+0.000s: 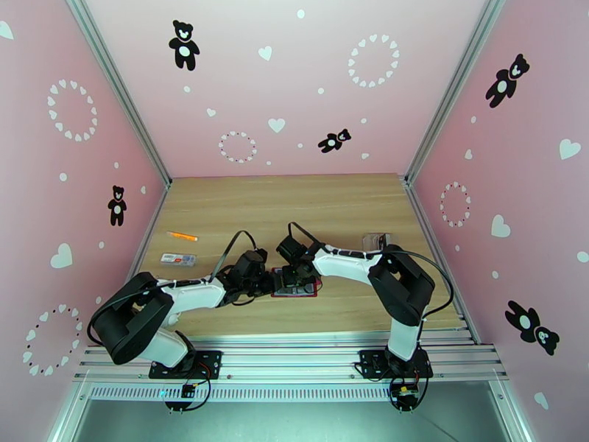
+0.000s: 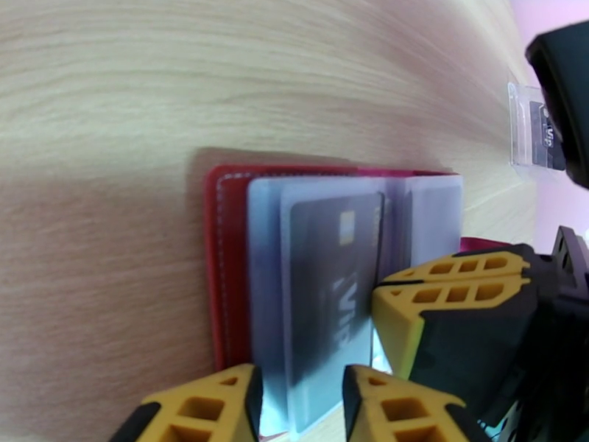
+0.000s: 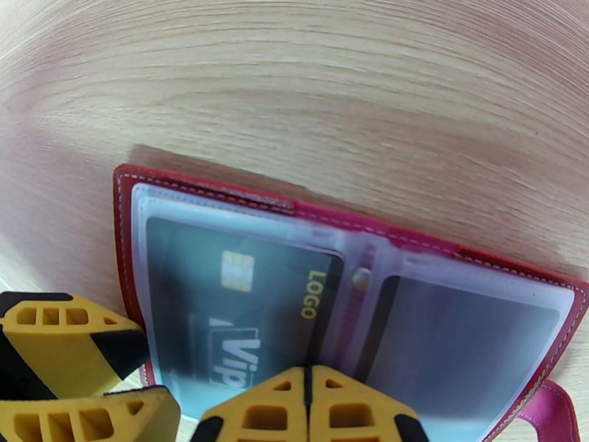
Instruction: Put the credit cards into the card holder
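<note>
The dark-red card holder [image 1: 310, 292] lies open on the table between both arms, its clear sleeves up [image 2: 227, 252] [image 3: 127, 215]. A dark credit card [image 2: 331, 289] [image 3: 213, 289] marked VIP and LOGO sits in the left sleeve. Another dark card [image 3: 464, 340] fills the right sleeve. My left gripper [image 2: 298, 407] [image 1: 269, 283] has its fingers apart, straddling the near end of the left sleeve and its card. My right gripper [image 3: 309, 399] [image 2: 442, 283] [image 1: 298, 278] is shut, tips pressing on the sleeves by the spine.
A clear plastic case [image 1: 375, 239] [image 2: 526, 127] with a dark card inside stands behind the right arm. An orange pen [image 1: 182, 236] and a white-and-red strip [image 1: 177, 258] lie at the left. Pink walls close in three sides.
</note>
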Robot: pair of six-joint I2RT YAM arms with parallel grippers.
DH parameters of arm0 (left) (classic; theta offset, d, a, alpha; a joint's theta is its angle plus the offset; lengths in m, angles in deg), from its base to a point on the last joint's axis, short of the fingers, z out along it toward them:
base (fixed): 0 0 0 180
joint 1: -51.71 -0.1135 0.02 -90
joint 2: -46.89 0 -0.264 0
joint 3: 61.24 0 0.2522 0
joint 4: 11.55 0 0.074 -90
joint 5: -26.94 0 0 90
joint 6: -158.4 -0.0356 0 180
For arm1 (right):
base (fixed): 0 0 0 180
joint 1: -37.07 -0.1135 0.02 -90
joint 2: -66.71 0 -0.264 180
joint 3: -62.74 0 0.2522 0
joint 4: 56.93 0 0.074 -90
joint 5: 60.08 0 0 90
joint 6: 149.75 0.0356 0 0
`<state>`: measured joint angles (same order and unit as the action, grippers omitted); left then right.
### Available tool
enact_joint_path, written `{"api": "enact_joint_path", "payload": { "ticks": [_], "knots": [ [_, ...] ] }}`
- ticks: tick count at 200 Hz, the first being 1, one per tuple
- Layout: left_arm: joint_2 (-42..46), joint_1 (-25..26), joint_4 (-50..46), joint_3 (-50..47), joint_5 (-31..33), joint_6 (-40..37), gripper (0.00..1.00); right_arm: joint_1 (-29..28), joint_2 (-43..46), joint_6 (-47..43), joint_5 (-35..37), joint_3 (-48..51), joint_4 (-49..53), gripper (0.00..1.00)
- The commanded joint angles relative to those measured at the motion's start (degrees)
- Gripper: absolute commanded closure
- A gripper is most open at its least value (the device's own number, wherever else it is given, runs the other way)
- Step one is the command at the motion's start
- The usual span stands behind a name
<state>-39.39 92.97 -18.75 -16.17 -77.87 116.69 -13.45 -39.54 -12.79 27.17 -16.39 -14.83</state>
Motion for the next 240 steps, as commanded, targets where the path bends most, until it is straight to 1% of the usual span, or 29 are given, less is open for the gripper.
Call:
{"api": "enact_joint_path", "payload": {
  "ticks": [1, 92, 136, 151, 188, 210, 226, 240],
  "knots": [
    [-0.8, 0.8, 0.9, 1.9, -1.5, 0.3, 0.65, -0.3, -2.6, -0.4, 0.5, -0.5, 0.7, 0.97],
    [-1.9, 1.8, 1.5, 2.8, -1.4, 0.4, 0.65, -0.3, -1.6, -0.1, -0.1, -0.1, -0.1, 0.97],
    [-1.5, 2.1, 3.8, 2.5, -2.3, 1.1, 0.65, -0.3, 4.2, 0.9, -0.1, 2.7, -3.1, 0.94],
    [-1.6, 2.2, 4.4, 2.6, -2.7, 1.3, 0.65, -0.3, 6.0, 0.9, 0.7, 3.0, -2.5, 0.91],
    [-1.5, 2.8, 4.3, 3.5, -2.7, 1.5, 0.65, 0.2, 9.9, 0.6, 3.3, 4.1, 0.4, 0.9],
    [-1.5, 3.5, 3.5, 4.9, -2.6, 1.2, 0.65, 1.7, 12.6, 0.0, 5.3, 5.7, 2.2, 0.9],
    [-2.1, 3.9, 2.8, 6.5, -2.6, 0.9, 0.65, 3.6, 14.8, -0.3, 5.4, 7.8, 2.4, 0.9],
    [-3.2, 4.9, 2.4, 8.2, -2.6, 0.8, 0.61, 5.4, 17.0, -0.5, 5.1, 9.9, 2.4, 0.9]
  ]
}}
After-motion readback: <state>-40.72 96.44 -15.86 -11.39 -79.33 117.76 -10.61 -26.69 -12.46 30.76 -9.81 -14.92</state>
